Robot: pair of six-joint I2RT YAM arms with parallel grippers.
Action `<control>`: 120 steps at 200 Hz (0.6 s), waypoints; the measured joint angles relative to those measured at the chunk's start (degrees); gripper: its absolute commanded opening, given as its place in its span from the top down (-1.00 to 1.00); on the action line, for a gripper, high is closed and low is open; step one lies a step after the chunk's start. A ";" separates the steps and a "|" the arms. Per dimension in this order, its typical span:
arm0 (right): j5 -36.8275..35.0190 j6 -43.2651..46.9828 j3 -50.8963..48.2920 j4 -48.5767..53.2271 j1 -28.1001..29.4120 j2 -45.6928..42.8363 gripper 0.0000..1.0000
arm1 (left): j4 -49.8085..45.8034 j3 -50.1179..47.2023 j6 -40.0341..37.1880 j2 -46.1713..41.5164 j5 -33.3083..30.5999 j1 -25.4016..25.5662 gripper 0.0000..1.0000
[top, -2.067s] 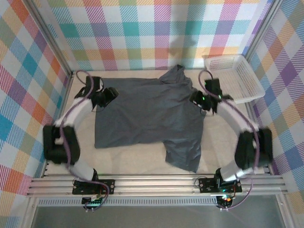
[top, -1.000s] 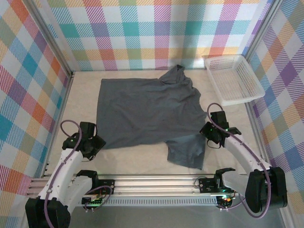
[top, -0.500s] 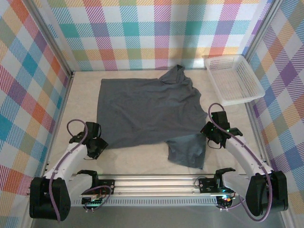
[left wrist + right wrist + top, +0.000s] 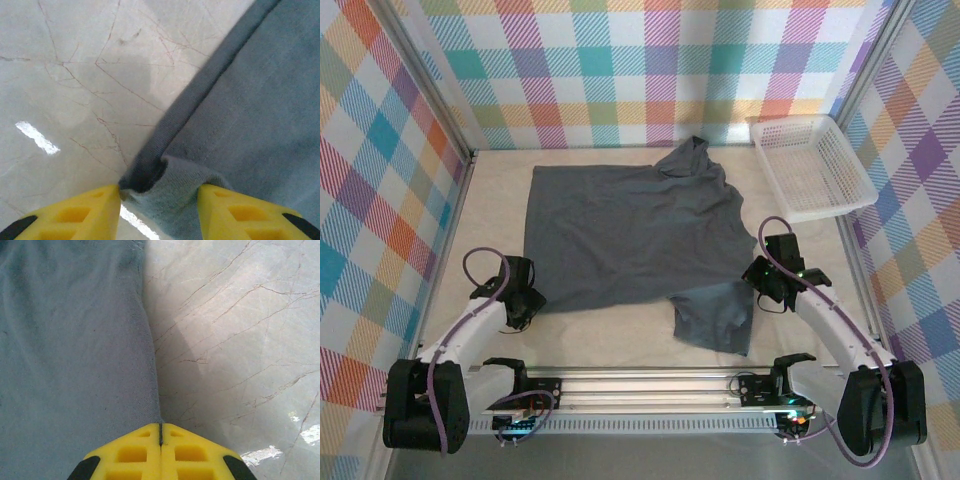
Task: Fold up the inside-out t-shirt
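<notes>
Two tools work the near edge of the inside-out t-shirt (image 4: 620, 230), which lies spread across the middle of the bench (image 4: 610, 335), one sleeve toward the far wall and one toward the arms. The left tool (image 4: 160, 192) is released, its yellow fingers apart and straddling the bunched hem corner. The right tool (image 4: 160, 427) is clenched, tips at the shirt's right edge; whether cloth is pinched I cannot tell. One white mesh basket (image 4: 812, 165) sits in the far right corner, apart from the shirt.
</notes>
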State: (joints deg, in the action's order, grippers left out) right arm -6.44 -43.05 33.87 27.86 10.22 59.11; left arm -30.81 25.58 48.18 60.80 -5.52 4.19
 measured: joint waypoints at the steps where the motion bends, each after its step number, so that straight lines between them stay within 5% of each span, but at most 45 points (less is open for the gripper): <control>1: 0.00 0.00 0.00 0.04 0.00 -0.04 1.00 | 0.00 -0.07 -0.02 0.02 0.00 0.00 0.16; 22: 0.00 0.00 0.00 0.17 0.00 -0.46 1.00 | 0.11 -0.35 -0.02 0.13 -0.33 -0.04 0.39; 43: -0.04 -0.02 0.00 0.48 0.00 -0.50 1.00 | -1.18 -0.50 -0.15 0.33 -1.42 -0.61 1.00; 82: -1.75 -1.25 -0.66 3.08 0.00 -4.00 1.00 | -3.91 -0.50 -0.63 -2.91 -0.94 -0.96 1.00; 120: -2.69 -2.56 -4.46 6.38 0.04 -10.08 1.00 | -10.84 -1.07 1.11 -16.83 0.02 -0.96 1.00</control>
State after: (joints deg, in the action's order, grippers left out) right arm -9.13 -45.60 29.41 34.24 10.26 49.04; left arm -41.65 24.51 49.30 43.97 -5.50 3.22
